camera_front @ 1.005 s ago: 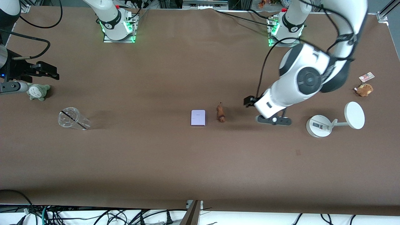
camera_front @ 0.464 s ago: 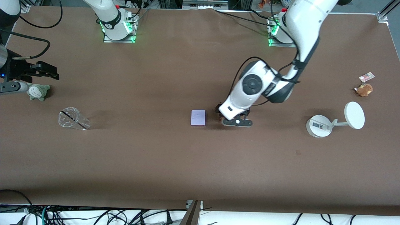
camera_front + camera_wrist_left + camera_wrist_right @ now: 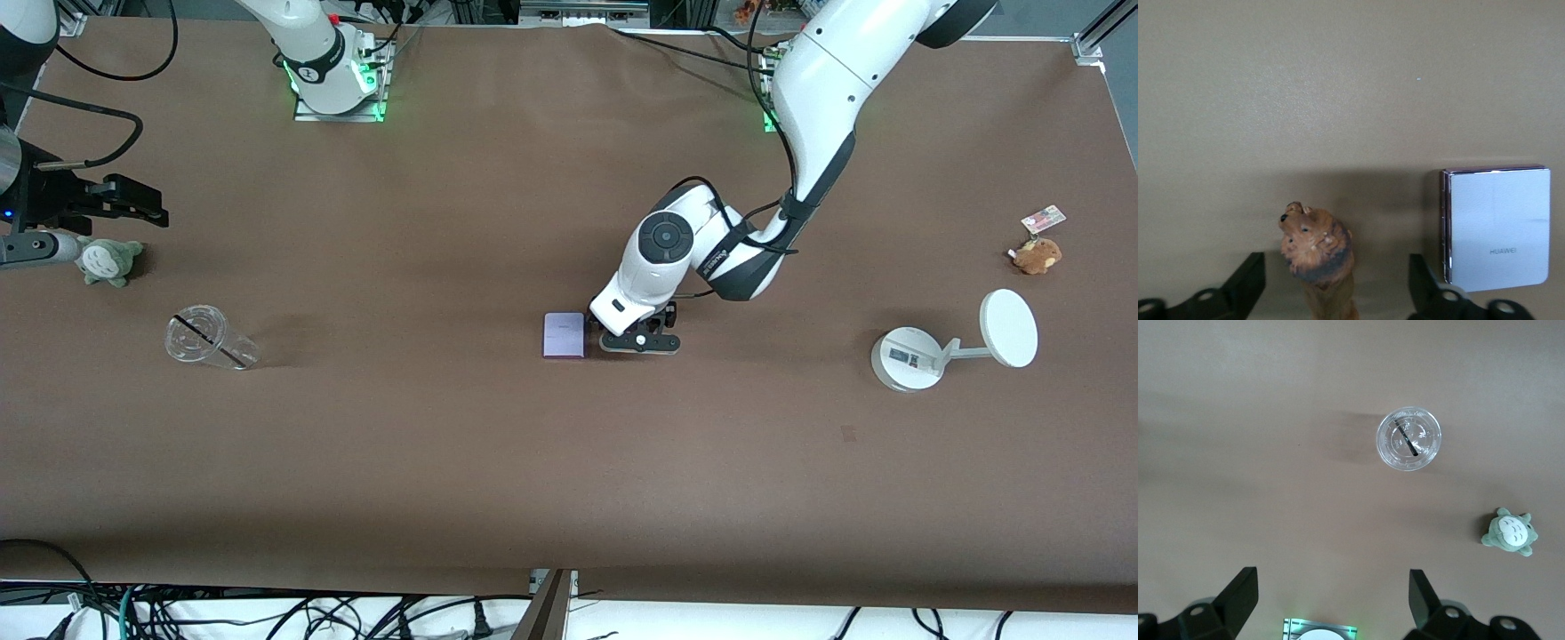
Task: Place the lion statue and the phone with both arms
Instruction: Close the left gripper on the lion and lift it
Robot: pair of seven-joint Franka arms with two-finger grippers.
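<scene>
Two things are to be placed, and neither is lifted yet. The table [image 3: 444,462] carries them near its middle, well clear of every edge. The left gripper [image 3: 1337,290] is down over the lion statue [image 3: 1317,250], its spread fingers [image 3: 1245,287] standing either side of the figurine with a gap on each flank, so nothing is grasped yet. The right gripper [image 3: 1328,603] waits with its fingers released, high over the right arm's end of the table, looking down on a clear cup [image 3: 1409,439] and a grey-green plush [image 3: 1509,533]. The phone [image 3: 564,335] lies flat just beside the statue, toward the right arm's end, untouched. Judging from this, the task is at its start: the statue's grasp is about to close, while the phone's pickup and both placements are left.
</scene>
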